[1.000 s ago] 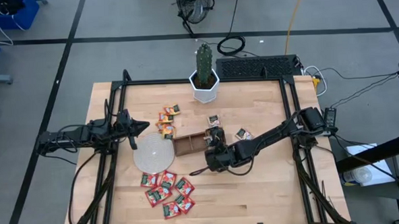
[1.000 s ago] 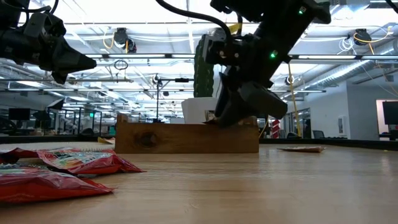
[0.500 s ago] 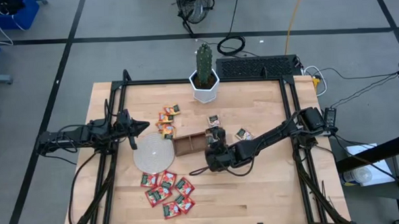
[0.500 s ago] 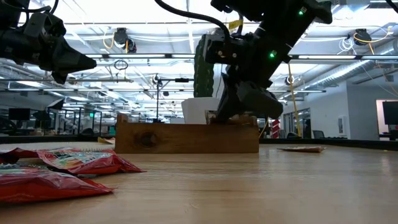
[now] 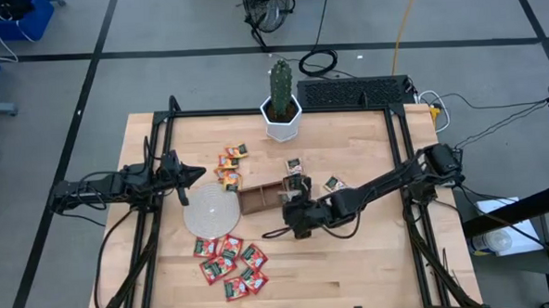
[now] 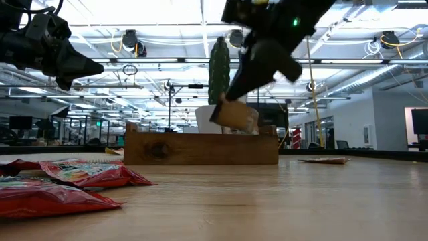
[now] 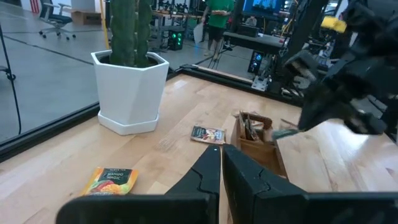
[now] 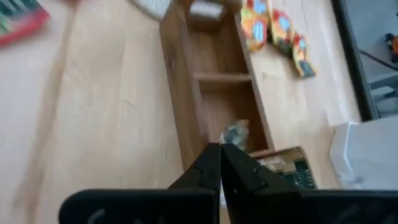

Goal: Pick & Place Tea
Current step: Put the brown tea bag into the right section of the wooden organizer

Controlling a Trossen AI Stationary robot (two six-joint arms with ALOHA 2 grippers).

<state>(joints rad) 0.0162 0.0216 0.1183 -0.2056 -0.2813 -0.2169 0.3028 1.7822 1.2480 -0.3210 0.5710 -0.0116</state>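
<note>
The long brown tray (image 5: 258,199) lies mid-table. My right gripper (image 5: 290,202) hovers above its right end, shut on a whitish tea sachet (image 6: 235,116) that sits above the tray's rim (image 6: 200,137). Red sachets (image 5: 231,261) lie flat near the front edge. Orange ones (image 5: 229,165) lie beyond the tray, and whitish ones (image 5: 334,184) to its right. My left gripper (image 5: 196,173) waits shut above the table's left side, near the round grey disc (image 5: 210,211). My right gripper pinches the sachet's upper edge (image 6: 229,106) between its two fingertips. The fingers slant down from the table's right side, along the tray. The sachet hangs tilted below them, lifted clear of the tray. In the right wrist view it shows just past the shut fingers (image 8: 211,163).
A cactus in a white pot (image 5: 281,107) stands at the far edge, with a black keyboard (image 5: 355,93) to its right. A black frame (image 5: 400,167) runs around the table. Bare wood lies in front of the tray and toward the front right.
My right gripper has shut at the tray's right end and then risen out of it, tipping a little. The whitish sachet has come up with it and now hangs above the tray's rim.
</note>
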